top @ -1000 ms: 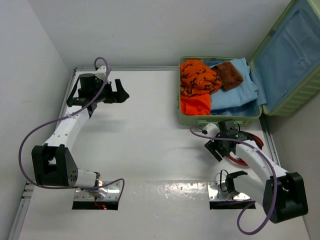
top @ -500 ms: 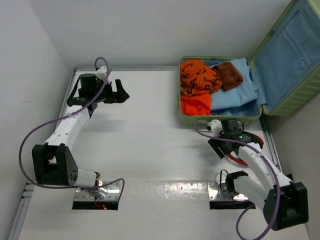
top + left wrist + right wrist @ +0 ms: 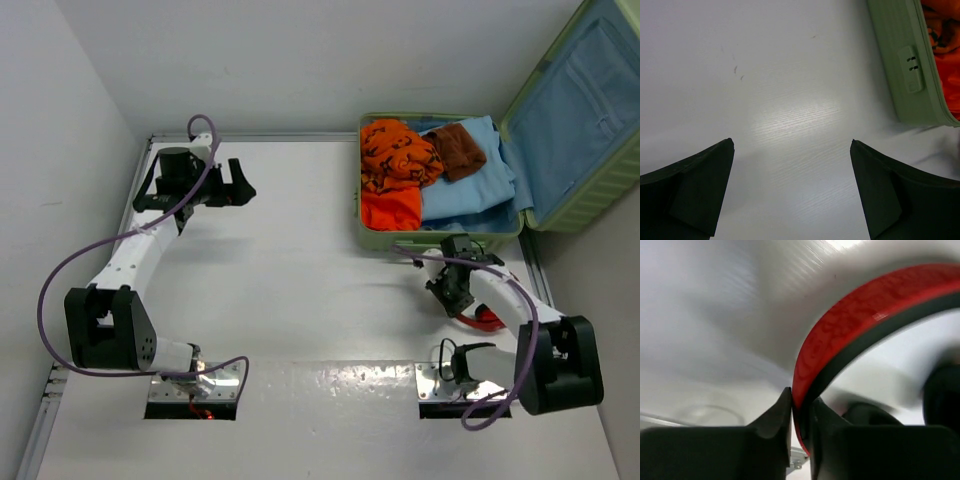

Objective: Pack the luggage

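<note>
see luggage open at the worktop's far right corner, lid tipped back to the right, orange, brown and blue clothes inside. got right claw clamped on a red-and-black band near the right edge, just in front of the luggage. got left claw spread wide, gripping nothing, over the far left corner.

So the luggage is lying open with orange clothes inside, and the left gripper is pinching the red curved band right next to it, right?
Not quite: the right gripper pinches the red curved band, as the right wrist view shows; the left gripper hangs open over the table. The luggage does lie open with orange clothes inside.
</note>
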Robot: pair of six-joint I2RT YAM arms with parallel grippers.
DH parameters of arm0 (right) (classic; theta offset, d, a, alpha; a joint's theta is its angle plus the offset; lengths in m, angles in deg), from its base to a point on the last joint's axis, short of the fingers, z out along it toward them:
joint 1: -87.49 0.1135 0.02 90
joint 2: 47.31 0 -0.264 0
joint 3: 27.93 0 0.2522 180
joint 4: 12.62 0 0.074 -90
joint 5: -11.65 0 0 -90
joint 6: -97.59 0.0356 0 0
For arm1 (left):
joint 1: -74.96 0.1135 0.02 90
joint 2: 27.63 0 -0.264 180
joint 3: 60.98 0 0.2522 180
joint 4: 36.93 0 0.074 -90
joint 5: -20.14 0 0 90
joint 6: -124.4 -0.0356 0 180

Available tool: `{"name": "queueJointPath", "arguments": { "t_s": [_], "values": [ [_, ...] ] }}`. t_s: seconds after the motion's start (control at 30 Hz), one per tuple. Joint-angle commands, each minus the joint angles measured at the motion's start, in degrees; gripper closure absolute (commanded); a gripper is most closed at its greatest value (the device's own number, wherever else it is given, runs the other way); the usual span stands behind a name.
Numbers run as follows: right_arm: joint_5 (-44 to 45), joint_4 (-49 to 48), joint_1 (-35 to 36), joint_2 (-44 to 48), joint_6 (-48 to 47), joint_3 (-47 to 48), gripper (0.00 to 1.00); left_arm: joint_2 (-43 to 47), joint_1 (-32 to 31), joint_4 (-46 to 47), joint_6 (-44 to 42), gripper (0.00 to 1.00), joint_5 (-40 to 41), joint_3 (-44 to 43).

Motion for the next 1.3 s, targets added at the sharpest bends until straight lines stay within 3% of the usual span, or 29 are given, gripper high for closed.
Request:
{"name": "queueJointPath", "arguments": {
  "t_s": [0.0, 0.03, 0.1, 0.2, 0.3, 0.4, 0.6, 0.8, 0.93, 0.97, 1.0, 1.1, 1.13, 1.2, 1.27],
  "values": [
    [-4.4, 7.5, 2.8, 6.8, 0.2, 5.8, 0.90, 1.1, 1.0, 0.8, -0.8, 0.00, 0.1, -1.9],
    [-5.9, 9.3, 4.3, 7.8, 0.9, 9.2, 0.99, 1.1, 1.0, 0.8, -0.8, 0.00, 0.1, -1.9],
    [-9.7, 15.5, 8.4, 11.9, 3.2, 12.2, 1.00, 0.5, 1.0, 0.8, -0.8, 0.00, -0.4, -1.9],
    [-9.7, 17.4, 14.6, 15.2, 8.2, 18.8, 1.00, -0.9, 1.0, 1.3, -0.3, 0.00, -1.7, -1.9],
    [-3.6, 18.8, 21.7, 13.2, 8.0, 25.4, 1.00, -2.2, -0.4, 1.3, 0.3, 0.00, -2.3, -2.6],
    [3.5, 16.7, 23.8, 10.6, 4.8, 30.8, 1.00, -2.2, -1.0, 1.3, 0.3, 0.00, -2.9, -3.3],
    [6.4, 4.5, 16.7, 0.9, -5.4, 38.8, 1.00, -1.7, -2.0, 2.4, 0.3, 0.00, -1.8, -2.7],
    [-1.9, -3.3, 3.8, -14.1, -7.7, 45.7, 1.00, -2.2, -2.0, 2.4, 0.9, 0.00, -1.8, -2.2],
    [-4.5, -4.9, 0.6, -22.1, -7.9, 49.2, 1.00, -2.2, -2.0, 2.4, -0.2, 0.00, 0.2, -2.2],
    [-4.3, -5.4, -0.2, -24.5, -8.0, 49.0, 0.97, -2.2, -2.0, 2.4, -0.2, 0.00, 0.2, -2.8],
    [-4.4, -5.8, -0.2, -25.1, -8.2, 48.7, 0.80, -1.7, -2.0, 1.9, -0.8, 0.00, 0.2, -2.8],
    [-3.2, -6.7, -0.7, -26.0, -8.5, 47.8, 0.51, -1.0, -1.5, 1.3, -1.3, 0.00, 1.1, -3.4],
    [-1.6, -7.6, -0.9, -25.7, -8.5, 48.1, 0.32, -1.0, -1.5, 1.3, -1.3, 0.00, 1.6, -3.4],
    [-1.6, -5.7, -1.2, -24.0, -7.4, 49.5, 0.12, -0.5, -1.5, 0.7, -0.8, 0.00, 2.3, -3.4],
    [-2.5, -2.1, -1.2, -22.6, -5.0, 54.7, 0.08, -0.5, -1.5, 0.2, -0.3, 0.00, 1.7, -4.0]
  ]
}}
